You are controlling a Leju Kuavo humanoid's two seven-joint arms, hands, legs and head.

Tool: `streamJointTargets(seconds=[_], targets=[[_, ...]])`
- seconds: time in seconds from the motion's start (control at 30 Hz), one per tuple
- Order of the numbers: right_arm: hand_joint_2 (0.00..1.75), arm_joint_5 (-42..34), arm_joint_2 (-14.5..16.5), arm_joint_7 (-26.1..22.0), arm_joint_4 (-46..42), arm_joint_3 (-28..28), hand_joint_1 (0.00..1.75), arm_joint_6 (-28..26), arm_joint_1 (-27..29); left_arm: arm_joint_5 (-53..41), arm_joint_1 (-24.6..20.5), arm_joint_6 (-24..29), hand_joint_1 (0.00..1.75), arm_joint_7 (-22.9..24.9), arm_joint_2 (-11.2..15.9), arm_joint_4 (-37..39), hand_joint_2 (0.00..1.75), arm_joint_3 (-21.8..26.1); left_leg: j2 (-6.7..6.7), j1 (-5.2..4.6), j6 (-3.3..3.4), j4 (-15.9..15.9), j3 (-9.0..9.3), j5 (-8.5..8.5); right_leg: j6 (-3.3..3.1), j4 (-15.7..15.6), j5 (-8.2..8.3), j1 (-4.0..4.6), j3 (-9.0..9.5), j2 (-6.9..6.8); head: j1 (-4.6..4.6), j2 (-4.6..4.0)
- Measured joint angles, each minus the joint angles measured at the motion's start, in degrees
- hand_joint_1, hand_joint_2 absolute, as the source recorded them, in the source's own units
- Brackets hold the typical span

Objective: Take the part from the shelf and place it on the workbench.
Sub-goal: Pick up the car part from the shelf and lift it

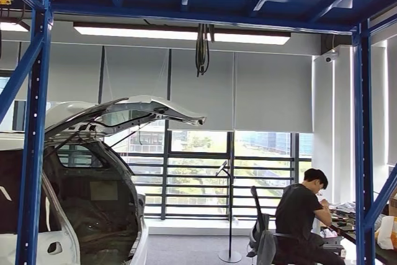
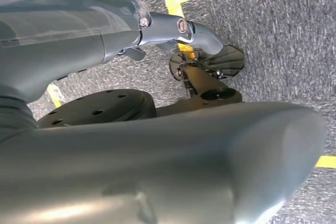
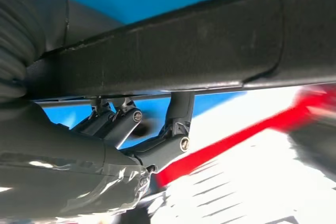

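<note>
One long dark part (image 3: 170,51) in right hand (image 3: 130,135), perhaps gripped

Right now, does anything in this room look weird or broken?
The white car is the odd one: its back hatch is propped wide open, and the inside looks stripped bare. A bundle of black cables also dangles from the ceiling. Nothing looks spilled or broken.
</note>
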Motion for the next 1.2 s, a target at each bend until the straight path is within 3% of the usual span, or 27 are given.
streamJointTargets(seconds=[0.17, 0.33, 0.6, 0.93, 1.13, 1.2], targets=[[1.75, -20.9, -0.08, -5.73, -18.91, -0.27, 1.75, 6.56, 8.84, -0.38, 0.3, 0.51, 0.0, -0.4, 0.0, 0.0, 1.75, 0.55, 0.0, -0.01, 0.0, -0.01, -0.04, -0.03, -0.09, -0.01, -0.07, 0.0, -0.02, -0.02, 0.0, 0.0], [1.75, -33.67, -1.09, -7.8, -32.25, 1.32, 1.75, 14.66, 13.88, -0.74, 0.31, 0.66, 0.0, -0.4, 0.0, 0.0, 1.75, 1.02, 0.01, -0.01, -0.01, -0.01, -0.03, -0.03, -0.09, -0.01, -0.07, 0.0, -0.04, 0.0, 0.0, 0.0], [1.75, -33.59, -3.26, -9.36, -42.93, 6.38, 1.75, 15.25, 16.21, -1.28, 0.26, 0.65, 0.0, -0.6, 0.0, 0.0, 1.75, 1.29, 0.02, 0.0, -0.01, -0.01, 0.0, -0.02, -0.09, 0.01, -0.07, 0.0, -0.02, 0.02, 0.0, 0.0], [1.75, -34.72, -4.98, -8.41, -45.87, 8.91, 1.75, 15.21, 16.42, -1.29, 0.22, 0.64, 0.0, -0.72, 0.03, 0.0, 1.75, 1.56, 0.02, -0.36, 0.06, 0.06, -0.02, -0.07, 0.0, -0.04, -0.02, -0.29, -0.03, 0.01, 0.0, 0.0], [1.75, -38.16, -5.99, -8.0, -46.14, 10.05, 1.75, 16.74, 16.34, -1.18, 0.21, 0.55, 0.0, -1.08, 0.04, 0.0, 1.75, 2.13, 0.03, -0.51, 0.47, -0.22, 0.13, 0.01, 0.67, -0.06, -0.18, -0.65, 0.05, 0.03, 0.01, 0.0], [1.75, -39.74, -6.44, -8.45, -46.88, 10.4, 1.75, 17.61, 16.6, -1.02, 0.16, 0.53, 0.0, -1.21, 0.05, 0.0, 1.75, 2.44, 0.06, -0.09, 0.78, -0.69, 0.44, 0.2, 1.0, 2.72, -1.89, -0.66, -1.16, 0.07, 0.01, 0.0]])
